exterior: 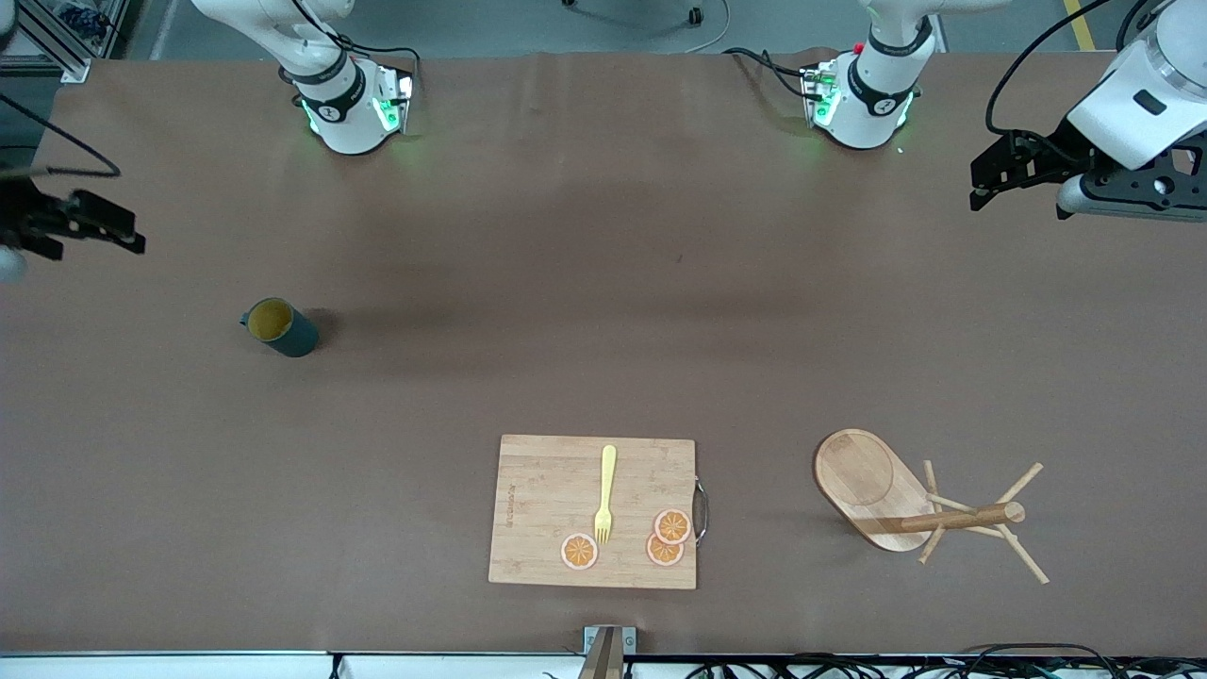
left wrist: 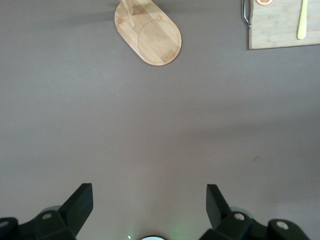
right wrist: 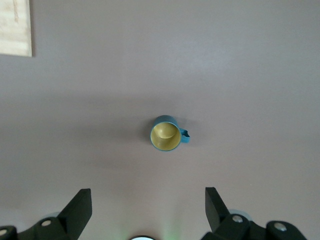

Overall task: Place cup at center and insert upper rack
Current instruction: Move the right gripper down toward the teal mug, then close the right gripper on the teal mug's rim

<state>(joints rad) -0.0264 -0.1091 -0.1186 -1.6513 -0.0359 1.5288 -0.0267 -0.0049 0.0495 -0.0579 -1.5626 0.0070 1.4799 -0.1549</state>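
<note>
one teal cup (exterior: 280, 326) upright toward the right arm's end of the brown tabletop (exterior: 603, 283). one wooden mug tree (exterior: 929, 505) upright beside one cutting board (exterior: 593, 510) bearing one yellow fork (exterior: 605, 492), three orange slices (exterior: 664, 538). right gripper (right wrist: 148, 210) and left gripper (left wrist: 149, 206) aloft, fingers spread, holding nothing.

Left wrist view crops the upper rack (left wrist: 148, 31) — post, pegs out of frame

Upright cup (exterior: 280, 327), upright upper rack (exterior: 929, 506)

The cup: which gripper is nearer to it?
Right. The right gripper hangs open high over the cup's end of the table; the left gripper is open at the table's other end.
</note>
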